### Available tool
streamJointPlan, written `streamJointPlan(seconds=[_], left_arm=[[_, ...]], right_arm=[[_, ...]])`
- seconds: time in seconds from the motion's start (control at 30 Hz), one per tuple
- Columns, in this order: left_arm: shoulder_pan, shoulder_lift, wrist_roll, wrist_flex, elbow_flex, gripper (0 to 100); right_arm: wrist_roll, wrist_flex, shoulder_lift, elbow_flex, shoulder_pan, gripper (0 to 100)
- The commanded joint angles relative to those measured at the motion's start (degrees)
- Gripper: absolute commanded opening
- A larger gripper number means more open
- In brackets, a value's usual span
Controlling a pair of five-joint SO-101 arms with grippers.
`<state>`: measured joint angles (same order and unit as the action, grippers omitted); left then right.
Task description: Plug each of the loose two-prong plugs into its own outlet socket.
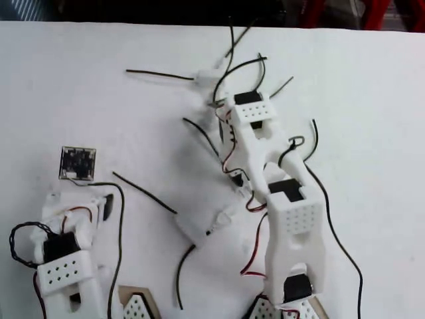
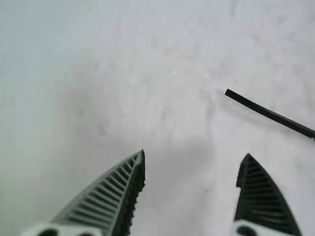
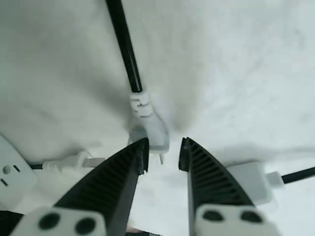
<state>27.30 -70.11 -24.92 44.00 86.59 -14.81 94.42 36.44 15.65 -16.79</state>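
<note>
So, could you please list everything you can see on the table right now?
table: one, white, under everything.
plugs: two, white on black cables, far middle of the table.
socket: one, white, slotted, beside one plug.
white piece: one, cabled, on the plugs' other side; kind unclear.
white block: one, cabled, mid-table; plug or socket, cannot tell.
cables: several, black, loose across the table.
square circuit board: one, black patterned, on the left arm.
left arm: one, white, near left; jaws open over bare table.
right arm: one, white, stretched to the far middle; jaws slightly open at the other plug.
</note>
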Motion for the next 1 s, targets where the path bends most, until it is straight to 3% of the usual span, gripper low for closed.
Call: streamJointPlan(seconds=[0.0,0.33,0.97], left_arm=[[0.13,-0.92,0.0,-1.05,-0.18,30],[0.13,-0.92,0.0,-1.05,-0.18,30],[0.13,-0.92,0.0,-1.05,-0.18,30]], right_arm=[[0.79,-0.48,2.77,-0.09,-2.24,10.5],[0.79,-0.4,4.53,0.26,-3.65,1.9],[4.4,2.24,4.62,-0.09,-8.22,6.2]])
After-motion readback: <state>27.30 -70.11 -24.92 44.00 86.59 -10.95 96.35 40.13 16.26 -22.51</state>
